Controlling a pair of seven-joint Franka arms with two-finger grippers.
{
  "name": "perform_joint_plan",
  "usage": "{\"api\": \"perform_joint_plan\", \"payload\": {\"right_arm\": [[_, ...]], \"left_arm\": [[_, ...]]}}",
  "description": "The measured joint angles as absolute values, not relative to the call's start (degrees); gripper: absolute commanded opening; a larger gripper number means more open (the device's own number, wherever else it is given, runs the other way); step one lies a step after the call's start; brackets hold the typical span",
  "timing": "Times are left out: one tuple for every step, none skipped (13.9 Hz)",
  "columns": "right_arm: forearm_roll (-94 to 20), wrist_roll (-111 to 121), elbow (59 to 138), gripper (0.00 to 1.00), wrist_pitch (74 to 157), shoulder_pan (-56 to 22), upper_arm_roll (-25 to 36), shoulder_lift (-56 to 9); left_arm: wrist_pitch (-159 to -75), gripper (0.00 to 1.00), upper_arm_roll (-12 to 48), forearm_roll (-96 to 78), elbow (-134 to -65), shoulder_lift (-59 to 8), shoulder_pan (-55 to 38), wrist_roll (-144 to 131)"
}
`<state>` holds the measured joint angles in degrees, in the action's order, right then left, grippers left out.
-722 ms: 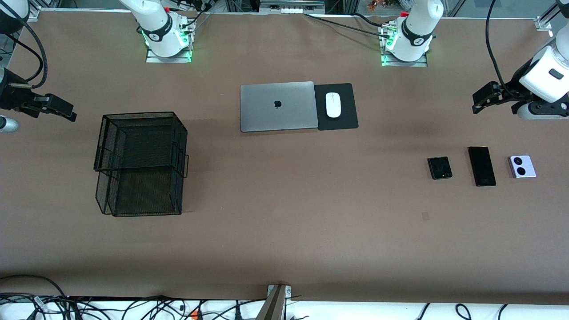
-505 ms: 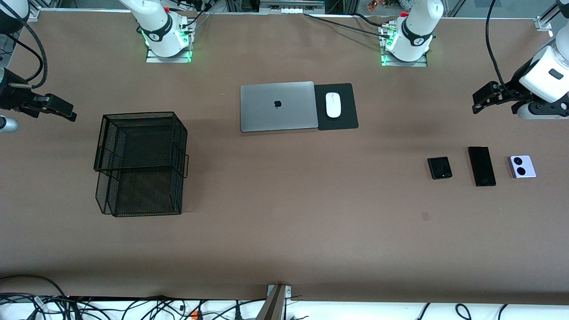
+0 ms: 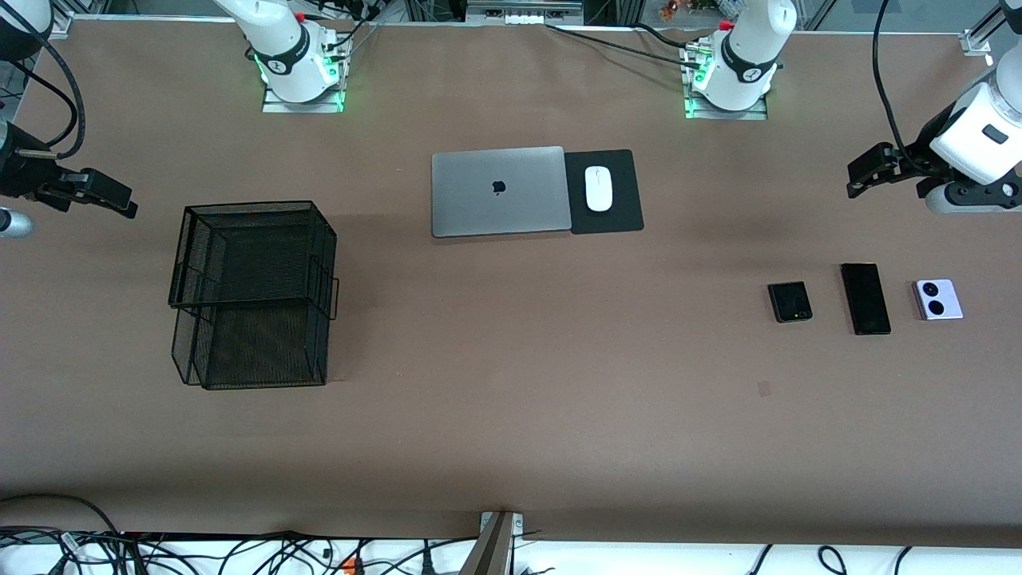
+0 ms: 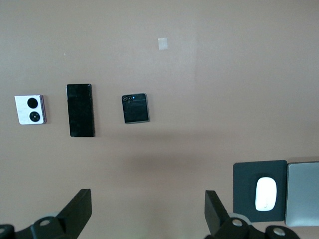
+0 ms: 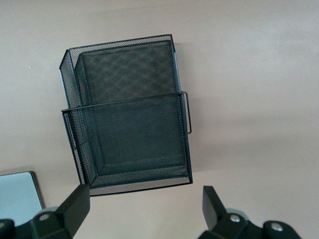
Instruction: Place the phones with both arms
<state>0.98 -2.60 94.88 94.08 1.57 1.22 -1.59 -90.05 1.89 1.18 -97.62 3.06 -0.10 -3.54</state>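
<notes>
Your R gripper (image 3: 120,204) hangs open over the table's R-arm end, beside the mesh tray (image 3: 251,291). Laptop (image 3: 499,190) & mouse (image 3: 598,188) sit mid-table. Three phones lie in a row, apart: black square (image 3: 790,302), slab (image 3: 865,299), lilac (image 3: 937,299). L gripper (image 3: 858,180) open above bare table near them.

Matt brown table (image 3: 511,431); black wire-mesh basket (image 3: 251,291); glossy phones (image 3: 865,298).
</notes>
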Motion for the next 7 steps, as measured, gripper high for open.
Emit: {"api": "perform_joint_plan", "payload": {"right_arm": [[1.0, -2.6, 94.9, 1.00, 94.1, 1.6, 1.2, -1.6], [1.0, -2.6, 94.9, 1.00, 94.1, 1.6, 1.2, -1.6], [1.0, -2.6, 94.9, 1.00, 94.1, 1.6, 1.2, -1.6], [1.0, -2.6, 94.9, 1.00, 94.1, 1.6, 1.2, -1.6], [1.0, -2.6, 94.9, 1.00, 94.1, 1.6, 1.2, -1.6], [1.0, -2.6, 94.9, 1.00, 94.1, 1.6, 1.2, -1.6], [1.0, -2.6, 94.8, 1.00, 94.1, 1.6, 1.2, -1.6]], "left_arm": [[-89.8, 1.00, 1.9, 1.2, -97.6, 3.0, -0.1, -3.5], [-89.6, 1.00, 1.9, 1.2, -97.6, 2.7, -0.1, -3.5], [-89.5, 1.00, 1.9, 1.2, -97.6, 2.1, -0.1, -3.5], [-89.4, 1.00, 1.9, 1.2, -97.6, 1.5, -0.1, -3.5], [-89.3, 1.00, 1.8, 1.2, -97.6, 0.8, 0.0, -3.5], [-89.0, 1.00, 1.6, 1.2, -97.6, 0.2, 0.1, -3.5], [-88.9, 1.00, 1.4, 1.2, -97.6, -0.5, 0.5, -3.5]]}}
